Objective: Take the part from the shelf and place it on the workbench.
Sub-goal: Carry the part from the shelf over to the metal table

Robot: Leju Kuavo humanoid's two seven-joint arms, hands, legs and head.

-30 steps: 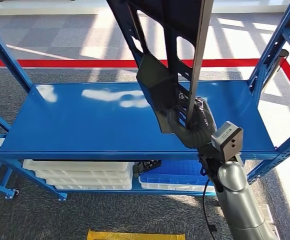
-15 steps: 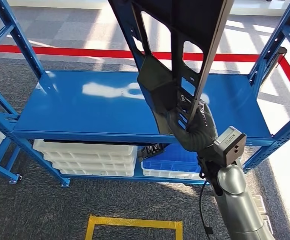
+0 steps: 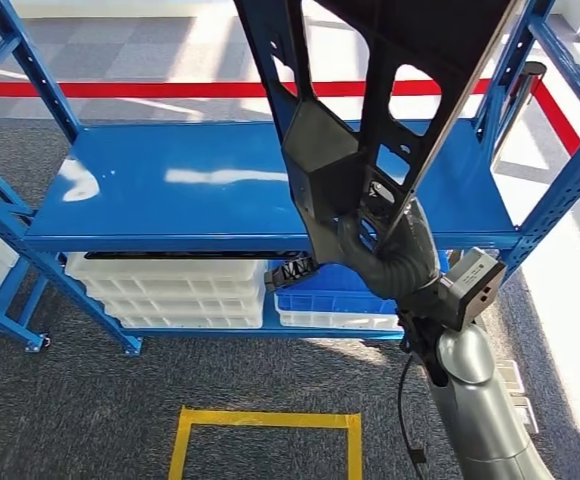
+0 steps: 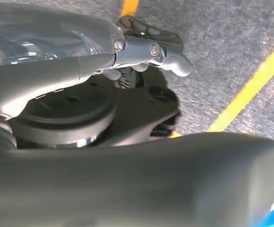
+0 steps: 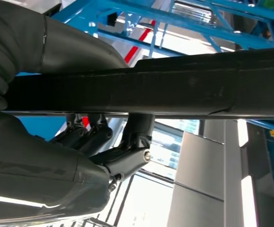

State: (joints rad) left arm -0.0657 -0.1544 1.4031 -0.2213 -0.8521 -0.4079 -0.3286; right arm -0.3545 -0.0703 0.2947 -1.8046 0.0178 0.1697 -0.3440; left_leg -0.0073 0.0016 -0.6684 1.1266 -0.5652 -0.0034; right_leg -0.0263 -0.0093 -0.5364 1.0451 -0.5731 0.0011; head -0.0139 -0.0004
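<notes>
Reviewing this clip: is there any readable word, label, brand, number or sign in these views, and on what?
None can be read.
The large black plastic frame part held by the right hand: no lettering visible.
The blue metal shelf, stacked white trays and yellow floor tape: no text visible.

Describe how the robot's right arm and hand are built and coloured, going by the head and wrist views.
The right arm is a smooth, rounded silver shell. A thin black cable loops along its inner side. At the wrist sits a boxy grey camera module with small dark holes. The right hand wears a dark grey ribbed cover; the right wrist view shows dark fingers with metal pins at the linkages.
</notes>
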